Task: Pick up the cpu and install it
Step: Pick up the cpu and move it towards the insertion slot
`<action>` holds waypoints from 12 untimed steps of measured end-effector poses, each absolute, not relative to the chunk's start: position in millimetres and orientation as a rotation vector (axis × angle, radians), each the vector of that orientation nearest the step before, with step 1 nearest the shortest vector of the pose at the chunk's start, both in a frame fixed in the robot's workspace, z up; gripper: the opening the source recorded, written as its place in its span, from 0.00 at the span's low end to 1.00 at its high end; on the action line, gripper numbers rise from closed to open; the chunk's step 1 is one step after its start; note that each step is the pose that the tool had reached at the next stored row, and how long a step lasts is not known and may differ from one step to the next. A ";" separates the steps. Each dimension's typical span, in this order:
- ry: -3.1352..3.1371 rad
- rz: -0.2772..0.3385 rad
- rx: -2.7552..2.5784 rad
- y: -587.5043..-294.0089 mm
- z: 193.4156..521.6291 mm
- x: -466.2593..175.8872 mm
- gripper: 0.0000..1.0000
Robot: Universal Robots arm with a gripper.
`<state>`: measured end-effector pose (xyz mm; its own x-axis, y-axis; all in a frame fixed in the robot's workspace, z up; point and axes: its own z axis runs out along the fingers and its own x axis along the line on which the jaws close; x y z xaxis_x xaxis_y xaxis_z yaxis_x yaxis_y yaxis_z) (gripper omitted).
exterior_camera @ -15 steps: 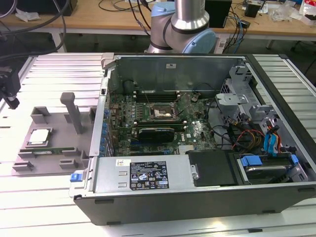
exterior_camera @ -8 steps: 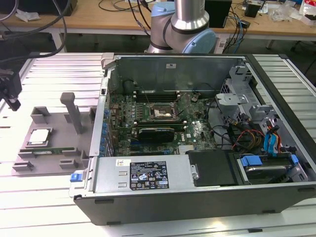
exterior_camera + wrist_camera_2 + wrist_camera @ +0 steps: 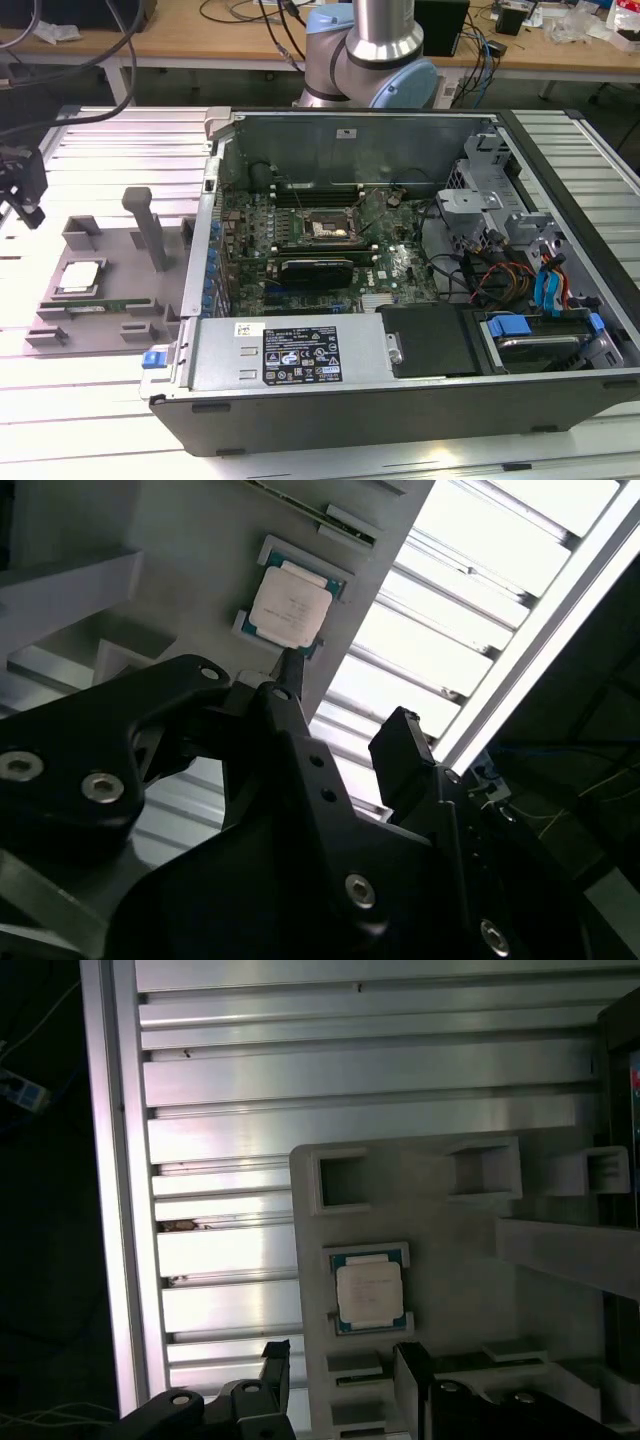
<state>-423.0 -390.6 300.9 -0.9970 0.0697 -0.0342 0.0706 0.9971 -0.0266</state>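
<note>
While the gripper [image 3: 345,695] hangs over the slatted table [image 3: 230,1090] with its jaws about half open and nothing between them, the cpu [image 3: 290,605] lies flat in its pocket just ahead of the fingertips [image 3: 287,665], not yet touched. From my console, the risk starts right there. In the second wrist view one finger points at the chip's near edge rather than past it. A descent on this line could, I judge, land a tip on the metal lid or on the raised lip of the grey holder [image 3: 450,1250] around it, and knock the chip out of square. A skewed grip would matter further out, at the socket [image 3: 330,228] deep inside the open computer case [image 3: 420,400], well away from the jaws. There a tilted chip could bend contacts or fail to seat.
</note>
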 end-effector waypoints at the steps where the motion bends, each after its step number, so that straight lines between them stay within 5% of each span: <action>1: 3.106 -0.043 0.109 -390.6 300.3 -423.0 0.54; 12: 3.105 -0.078 0.025 -390.6 279.8 -410.8 0.54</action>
